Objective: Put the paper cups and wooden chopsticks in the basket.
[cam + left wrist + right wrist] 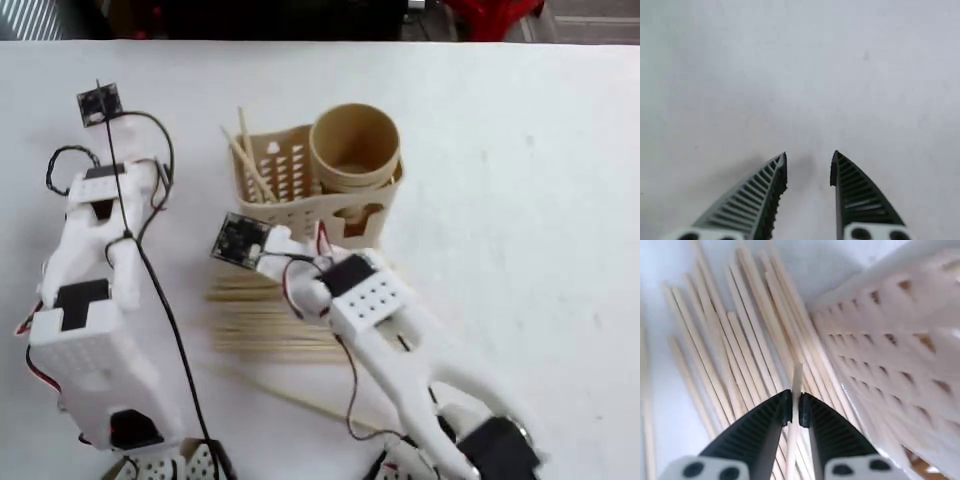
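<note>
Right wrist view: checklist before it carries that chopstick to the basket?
1. Right gripper shut on one chopstick: ok.
2. Grip firm enough for lifting: cannot tell.
3. Basket upright, close by: ok.
4. Paper cup inside the basket: ok.
5. Left gripper open, holding nothing: ok.
6. Chopstick pile cleared off: not ok.

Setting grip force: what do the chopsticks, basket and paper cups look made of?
Chopsticks: bare wood or bamboo; pale, matte, no varnish sheen.
Basket: probably moulded plastic; cream, smooth walls with regular cut-out holes.
Paper cups: tan paper; matte, thin rim.
</note>
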`<state>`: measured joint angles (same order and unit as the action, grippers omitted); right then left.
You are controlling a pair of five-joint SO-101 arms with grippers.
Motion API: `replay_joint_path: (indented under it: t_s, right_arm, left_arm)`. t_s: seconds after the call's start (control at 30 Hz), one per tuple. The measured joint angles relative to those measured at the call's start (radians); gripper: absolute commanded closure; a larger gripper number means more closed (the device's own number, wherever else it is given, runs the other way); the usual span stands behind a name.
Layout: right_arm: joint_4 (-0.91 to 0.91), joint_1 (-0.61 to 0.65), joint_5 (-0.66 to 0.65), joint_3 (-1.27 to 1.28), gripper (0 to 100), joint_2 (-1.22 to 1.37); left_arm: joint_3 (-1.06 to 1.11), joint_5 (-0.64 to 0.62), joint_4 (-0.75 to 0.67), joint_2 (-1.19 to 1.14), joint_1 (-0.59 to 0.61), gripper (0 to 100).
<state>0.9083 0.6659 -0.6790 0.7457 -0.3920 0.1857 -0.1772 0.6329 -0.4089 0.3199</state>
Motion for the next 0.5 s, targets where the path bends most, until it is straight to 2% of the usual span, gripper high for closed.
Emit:
replay_joint_path:
  t_s: [0.23, 0.37, 0.5]
  right_arm:
    - [0.118, -0.002, 0.009, -0.051, 98.3, -0.273]
    - [0.224, 0.000, 0.020, -0.236, 98.3, -0.382]
    - [0.273, 0.000, 0.023, -0.470, 98.3, -0.387]
  left_arm:
    - [0.000, 0.000, 0.000, 0.000, 0.000, 84]
    - [0.000, 0.000, 0.000, 0.000, 0.000, 84]
    - [0.000, 0.000, 0.000, 0.000, 0.000, 84]
